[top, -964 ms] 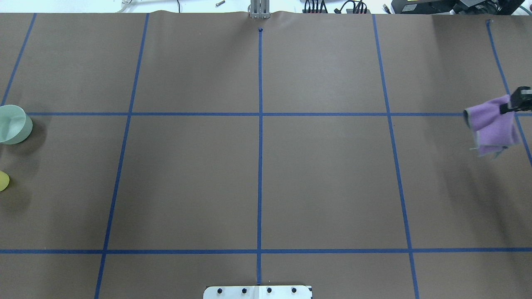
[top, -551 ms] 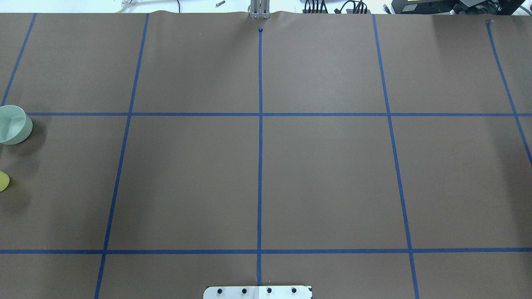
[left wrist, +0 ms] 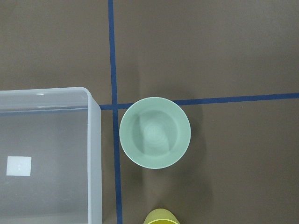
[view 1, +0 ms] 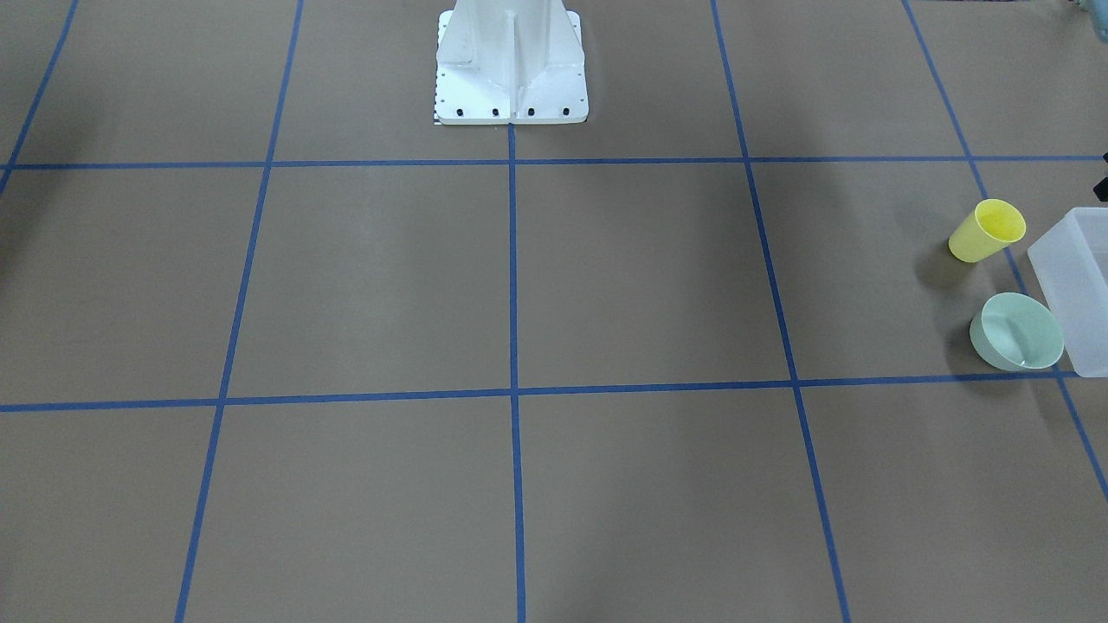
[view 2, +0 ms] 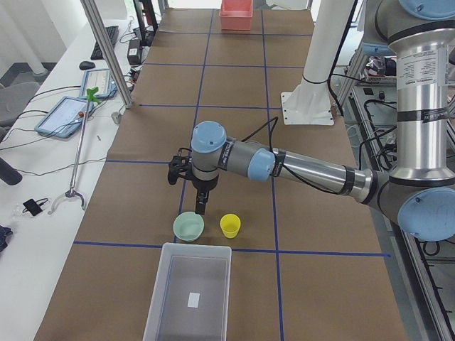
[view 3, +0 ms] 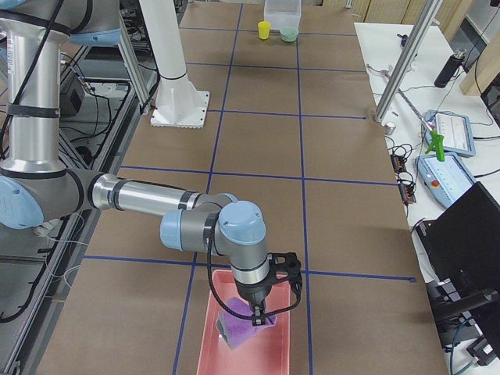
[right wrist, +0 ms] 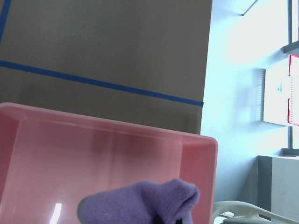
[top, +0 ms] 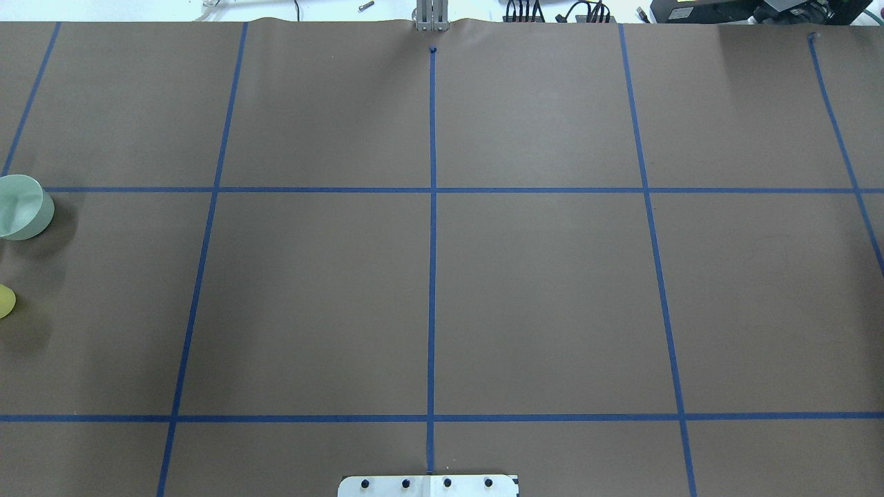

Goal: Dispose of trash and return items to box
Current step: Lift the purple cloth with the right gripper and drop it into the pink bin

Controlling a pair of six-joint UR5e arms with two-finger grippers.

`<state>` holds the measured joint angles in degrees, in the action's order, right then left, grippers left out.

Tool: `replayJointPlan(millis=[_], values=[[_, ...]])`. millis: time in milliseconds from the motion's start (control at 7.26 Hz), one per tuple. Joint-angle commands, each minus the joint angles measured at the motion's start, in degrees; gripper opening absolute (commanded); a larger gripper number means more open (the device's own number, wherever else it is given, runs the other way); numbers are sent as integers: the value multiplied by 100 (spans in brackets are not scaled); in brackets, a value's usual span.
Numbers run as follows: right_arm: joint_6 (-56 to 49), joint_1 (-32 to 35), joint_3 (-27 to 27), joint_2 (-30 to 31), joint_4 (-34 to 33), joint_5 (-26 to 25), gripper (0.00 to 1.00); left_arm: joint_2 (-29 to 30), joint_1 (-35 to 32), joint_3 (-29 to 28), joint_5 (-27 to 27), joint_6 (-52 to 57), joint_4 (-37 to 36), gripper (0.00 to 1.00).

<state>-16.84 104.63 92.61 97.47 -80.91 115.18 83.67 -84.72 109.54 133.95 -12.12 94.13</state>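
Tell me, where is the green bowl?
In the left wrist view, the mint-green bowl stands at centre, just right of the frosted box, with the yellow cup at the bottom edge.

light: bright, even | shadows: soft | focus: sharp | glare: right-wrist view

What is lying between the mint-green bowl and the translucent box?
Only a narrow strip of brown table cover with a blue tape line along it. The bowl and box do not touch. The left wrist view shows this.
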Motion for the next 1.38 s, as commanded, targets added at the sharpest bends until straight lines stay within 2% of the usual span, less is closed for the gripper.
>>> replayJointPlan(millis=[0, 275, 413, 551, 689, 964, 1102, 1240], values=[[871, -4, -401, 79, 898, -57, 0, -9, 0, 41, 0, -1, 0, 97], [1059, -4, -437, 123, 919, -22, 0, -9, -9, 68, 0, 8, 0, 97], [1103, -4, -455, 176, 1041, -13, 25, -9, -9, 42, 0, 17, 0, 97], [1165, -13, -524, 202, 1077, 178, 69, -9, -9, -28, -17, 52, 0, 97], [1374, -13, -569, 211, 1164, 459, 100, -17, -9, -55, -52, 78, 9, 98], [1403, -13, -648, 229, 1446, 453, 100, -96, -9, -448, -70, 52, 637, 97], [1411, -22, -639, 220, 1455, 470, 100, -88, -1, -564, -262, 35, 720, 98], [1429, -135, -613, 168, 1455, 496, 100, -79, 17, -617, -690, 34, 747, 98]])
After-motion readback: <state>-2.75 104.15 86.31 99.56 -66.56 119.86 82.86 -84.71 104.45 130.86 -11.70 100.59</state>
